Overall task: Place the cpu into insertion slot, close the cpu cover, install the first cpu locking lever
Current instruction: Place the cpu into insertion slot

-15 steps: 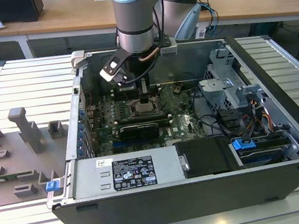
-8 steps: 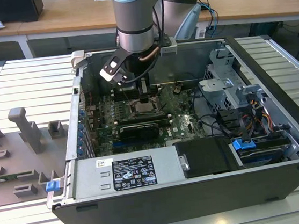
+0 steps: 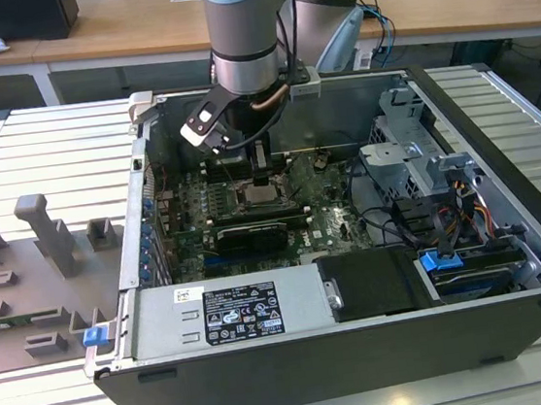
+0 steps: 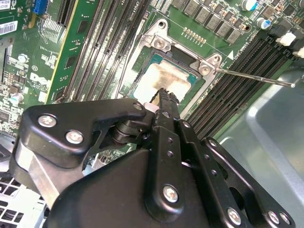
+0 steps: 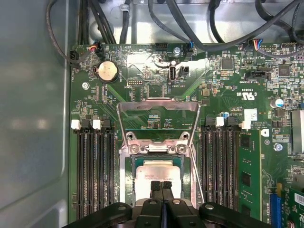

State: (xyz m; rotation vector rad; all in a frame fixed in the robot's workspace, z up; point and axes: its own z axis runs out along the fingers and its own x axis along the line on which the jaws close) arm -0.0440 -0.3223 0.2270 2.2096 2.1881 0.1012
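Grey-metal chip (image 5: 156, 171) spotted flat in socket (image 5: 129, 171); parked clenched, empty gripper (image 5: 161, 184) near above; saw cover (image 5: 156, 104) tipped up for access.

The exterior view looks steeply down, from some way off, into the open dark-grey metal computer case (image 3: 271, 378), with the grey robot arm (image 3: 243, 30) at 12 o'clock. Both wrist views look closely at the green circuit board (image 5: 156, 90) (image 4: 85, 28), sharing the silver-grey square cpu (image 5: 156, 171) (image 4: 164, 78).

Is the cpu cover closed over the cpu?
No, in the first wrist view the cpu cover stands open and the cpu lies bare.
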